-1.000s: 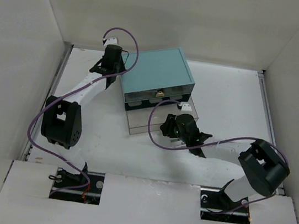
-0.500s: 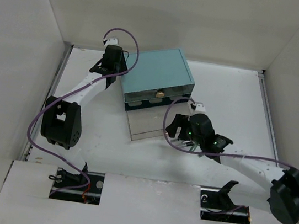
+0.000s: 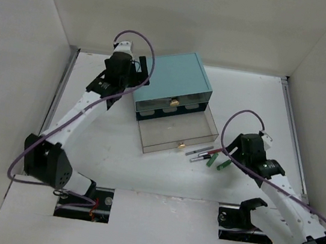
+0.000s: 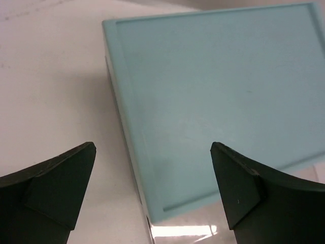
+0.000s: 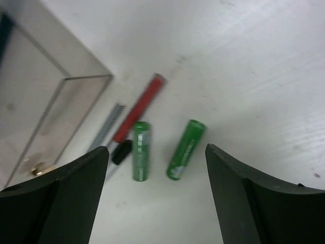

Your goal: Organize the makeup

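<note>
Your right arm has drawn back from the drawer front toward the lower right of the overhead frame. A cluster of makeup now shows on the counter [image 3: 105,144] where that arm was before. Your left arm's elbow has dropped toward the lower left.

Findings:
- The left tool [image 4: 152,152] has its jaws wide apart and grips nothing. It hangs over the left edge of the teal box [image 3: 172,78], in the upper left of the overhead frame.
- The right tool [image 5: 156,148] has its jaws apart and grips nothing. It is poised above the makeup.
- The lower drawer [image 3: 170,132] stands pulled out, with its gold pull [image 3: 180,144] on the front wall.
- Two green tubes [image 5: 141,150] [image 5: 186,149] lie side by side and apart, just right of the drawer's front corner.
- The red pencil [image 5: 139,107] and grey pencil [image 5: 107,127] lie slanted between the tubes and the drawer, outside it.
</note>
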`<state>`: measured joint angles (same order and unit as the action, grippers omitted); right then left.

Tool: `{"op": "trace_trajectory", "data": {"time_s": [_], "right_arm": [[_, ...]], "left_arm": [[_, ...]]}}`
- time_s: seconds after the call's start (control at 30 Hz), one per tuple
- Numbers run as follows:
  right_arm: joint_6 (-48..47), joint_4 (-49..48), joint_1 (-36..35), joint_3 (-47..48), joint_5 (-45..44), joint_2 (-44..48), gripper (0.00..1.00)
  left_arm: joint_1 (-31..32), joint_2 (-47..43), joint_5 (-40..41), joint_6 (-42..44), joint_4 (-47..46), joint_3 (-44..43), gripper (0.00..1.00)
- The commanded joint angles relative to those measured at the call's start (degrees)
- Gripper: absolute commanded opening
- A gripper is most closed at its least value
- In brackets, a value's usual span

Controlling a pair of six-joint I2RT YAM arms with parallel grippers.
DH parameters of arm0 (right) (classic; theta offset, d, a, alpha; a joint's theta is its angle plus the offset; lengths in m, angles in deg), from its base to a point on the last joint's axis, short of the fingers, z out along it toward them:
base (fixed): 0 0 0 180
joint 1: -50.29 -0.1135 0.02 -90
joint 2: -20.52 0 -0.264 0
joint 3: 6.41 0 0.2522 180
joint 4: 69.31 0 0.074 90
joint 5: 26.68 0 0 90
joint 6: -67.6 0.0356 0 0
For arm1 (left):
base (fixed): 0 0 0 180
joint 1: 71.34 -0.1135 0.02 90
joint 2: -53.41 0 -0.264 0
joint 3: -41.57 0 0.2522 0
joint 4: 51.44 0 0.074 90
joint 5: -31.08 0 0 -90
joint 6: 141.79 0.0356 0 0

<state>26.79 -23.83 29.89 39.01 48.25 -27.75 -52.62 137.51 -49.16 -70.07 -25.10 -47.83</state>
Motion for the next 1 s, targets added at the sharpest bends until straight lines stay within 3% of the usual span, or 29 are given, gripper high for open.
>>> {"op": "trace_trajectory", "data": {"time_s": [0.0, 0.2, 0.4, 0.5, 0.6, 0.67, 0.83, 0.97], "right_arm": [[3.10, 3.96, 1.72, -1.77, -0.49, -0.59, 0.81], [4.60, 0.98, 1.82, -1.78, 0.48, -9.02, 0.77], [4.60, -1.84, 1.82, -0.02, 0.92, -16.32, 0.51], [5.12, -1.93, 1.82, 0.86, 0.92, -19.13, 0.38], [6.00, -1.58, 1.64, 1.73, -0.04, -19.14, 0.18], [5.92, -0.62, 1.12, 3.14, -0.49, -17.39, 0.12], [3.64, 1.50, -3.27, 11.57, -1.36, -13.78, 0.10], [-0.23, -2.71, -9.25, 19.83, -2.16, -17.28, 0.10]], "left_arm": [[6.00, -8.67, 2.72, 2.11, -1.41, 5.65, 1.00], [19.00, -14.13, 8.24, 1.76, 0.60, 13.93, 1.00], [28.69, -16.24, 16.95, 2.11, 3.06, 15.61, 1.00], [29.48, -17.73, 18.19, 2.02, 3.24, 15.78, 1.00], [29.84, -19.31, 18.10, 1.85, 2.72, 17.01, 1.00], [29.84, -19.93, 18.01, 1.85, 2.71, 17.63, 1.00], [29.75, -21.07, 18.01, 2.11, 3.24, 18.15, 1.00], [29.05, -23.01, 17.84, 2.02, 2.36, 19.73, 1.00]]}}
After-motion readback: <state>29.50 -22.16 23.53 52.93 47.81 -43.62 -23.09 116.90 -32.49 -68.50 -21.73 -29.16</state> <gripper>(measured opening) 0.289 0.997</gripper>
